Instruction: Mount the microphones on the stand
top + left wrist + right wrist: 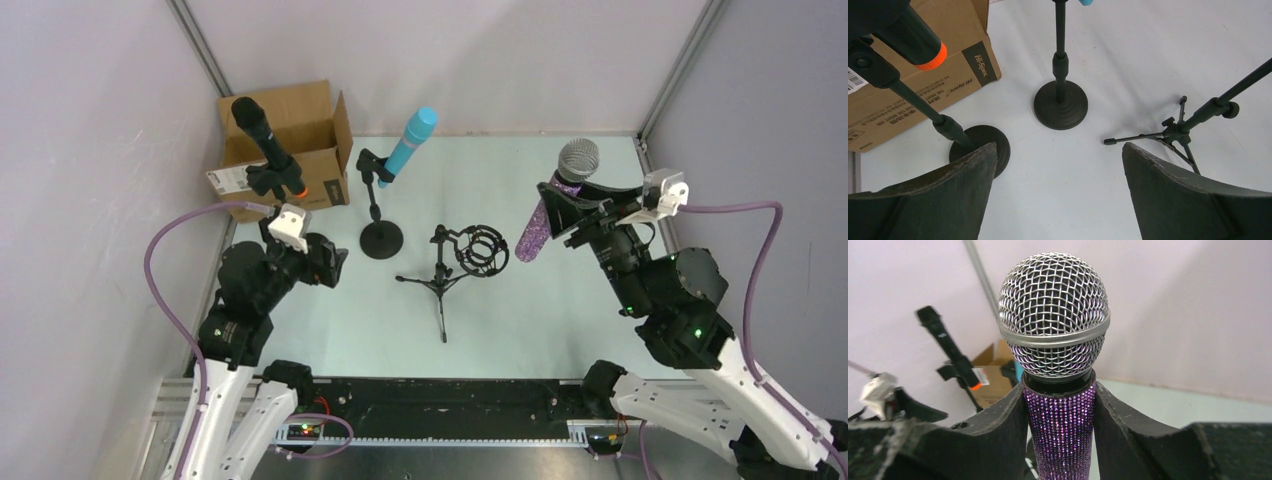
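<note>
The glittery purple microphone [1060,430] with its silver mesh head [578,160] is held off the table, tilted head-up, by my right gripper [1060,390], whose jaws are shut on its body just under the head. The purple body [534,232] hangs to the right of the empty tripod stand with a ring shock mount [472,250]. The turquoise microphone [410,143] sits clipped on a round-base stand [381,238]. The black microphone with the orange-red end [262,135] sits clipped on another round-base stand [980,147]. My left gripper [1059,150] is open and empty above the table, near that stand's base.
A cardboard box [290,140] stands at the back left, behind the black microphone's stand. The tripod's legs [1178,132] spread over the table's middle. Enclosure walls close off the left, back and right sides.
</note>
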